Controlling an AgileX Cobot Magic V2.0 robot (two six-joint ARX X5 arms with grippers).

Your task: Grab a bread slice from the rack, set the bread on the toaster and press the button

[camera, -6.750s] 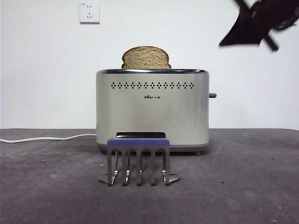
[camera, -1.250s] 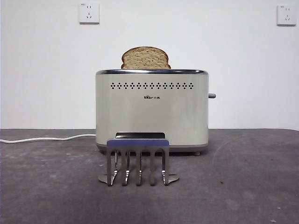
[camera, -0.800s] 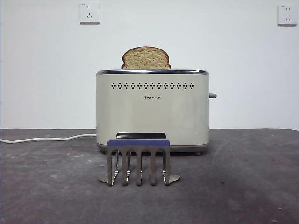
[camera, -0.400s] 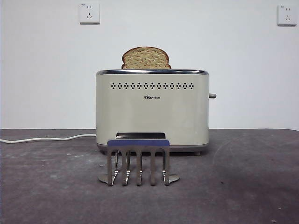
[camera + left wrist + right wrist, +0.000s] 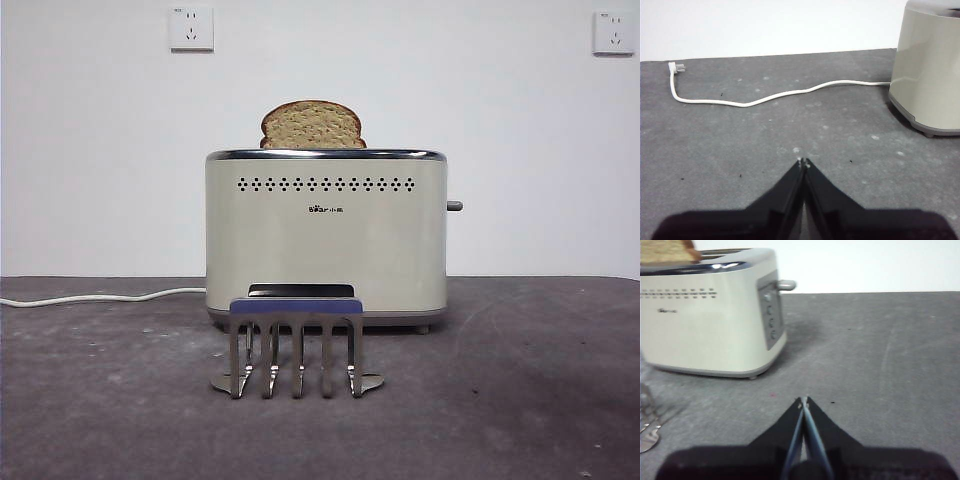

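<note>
The slice of bread [image 5: 312, 125] is being held upright in the toaster [image 5: 326, 235]. The button [image 5: 786, 285] is being faced by the right gripper [image 5: 804, 401], jaws closed and empty, nearer than the closed left gripper [image 5: 802, 162].

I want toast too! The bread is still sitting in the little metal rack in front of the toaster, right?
Not quite. The front view shows the slice of bread poking out of the top of the toaster; the rack in front of it holds nothing.
</note>
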